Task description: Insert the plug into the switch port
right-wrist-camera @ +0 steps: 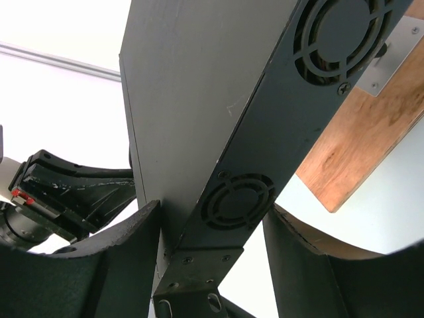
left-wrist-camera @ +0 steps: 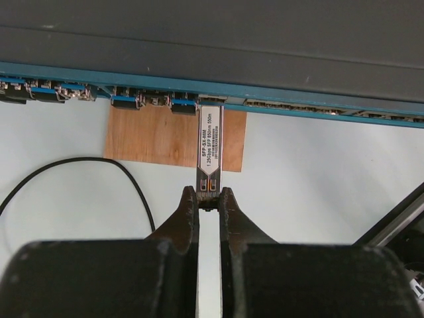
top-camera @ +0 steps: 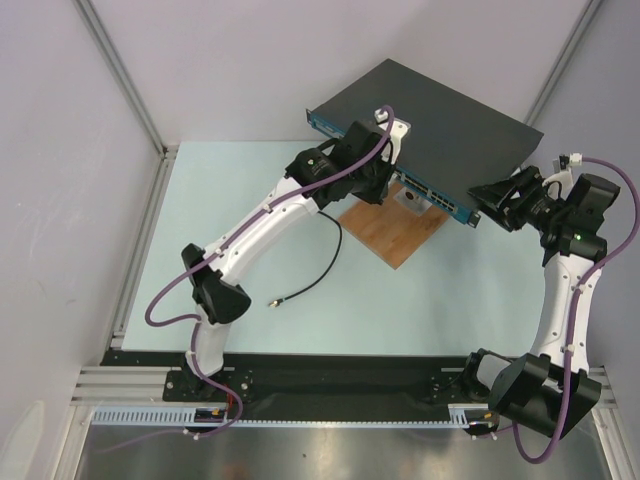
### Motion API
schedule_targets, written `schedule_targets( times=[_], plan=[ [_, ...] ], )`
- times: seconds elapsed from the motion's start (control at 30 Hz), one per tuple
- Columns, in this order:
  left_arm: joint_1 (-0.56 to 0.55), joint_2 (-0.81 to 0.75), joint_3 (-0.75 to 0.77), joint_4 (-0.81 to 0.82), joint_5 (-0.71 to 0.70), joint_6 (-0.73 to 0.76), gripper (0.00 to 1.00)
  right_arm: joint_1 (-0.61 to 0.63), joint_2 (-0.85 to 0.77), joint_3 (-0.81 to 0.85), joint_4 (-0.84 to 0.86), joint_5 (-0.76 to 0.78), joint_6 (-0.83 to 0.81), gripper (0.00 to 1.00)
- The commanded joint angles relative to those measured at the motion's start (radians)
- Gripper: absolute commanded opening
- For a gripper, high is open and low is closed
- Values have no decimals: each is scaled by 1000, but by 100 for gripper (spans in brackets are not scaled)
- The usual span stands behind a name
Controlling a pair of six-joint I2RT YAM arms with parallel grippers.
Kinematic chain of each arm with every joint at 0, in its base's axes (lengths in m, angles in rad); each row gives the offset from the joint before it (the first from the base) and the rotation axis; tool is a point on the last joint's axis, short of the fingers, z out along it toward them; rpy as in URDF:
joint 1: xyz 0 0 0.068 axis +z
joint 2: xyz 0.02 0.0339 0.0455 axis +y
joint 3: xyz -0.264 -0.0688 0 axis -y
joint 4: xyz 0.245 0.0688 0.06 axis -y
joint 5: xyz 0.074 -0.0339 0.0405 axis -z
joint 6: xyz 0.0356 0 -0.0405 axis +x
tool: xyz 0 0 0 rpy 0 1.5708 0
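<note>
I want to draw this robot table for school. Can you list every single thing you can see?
switch: 1, black top and blue front, far side of the table
plug: 1, silver with a white label, tip at a port in the blue front
wooden board: 1, brown, partly beneath the switch
metal plate: 1, silver, on the board
cable: 1, black, loose on the table, left of the board
table: 1, pale blue top
left gripper: 1, black, shut on the plug's rear end
right gripper: 1, black, clamping the switch's fan end
left arm and right arm: 2, white and black, purple cables, bolted at the near edge
</note>
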Motion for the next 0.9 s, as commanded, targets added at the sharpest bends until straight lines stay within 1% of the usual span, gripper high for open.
schedule_targets(
  times=[0.0, 0.07, 0.4, 0.87],
  plan=[
    [10, -2, 49, 54, -33, 1, 0, 51, -17, 3, 97, -37, -32, 2],
    [10, -2, 53, 64, -39, 5, 0, 52, -17, 3, 97, -34, -33, 0],
    [10, 0, 61, 74, -36, -6, 0, 62, -17, 5, 106, -30, -35, 0],
    [11, 32, 78, 71, -73, 8, 0, 65, -20, 2, 106, -34, -36, 0]
  ],
)
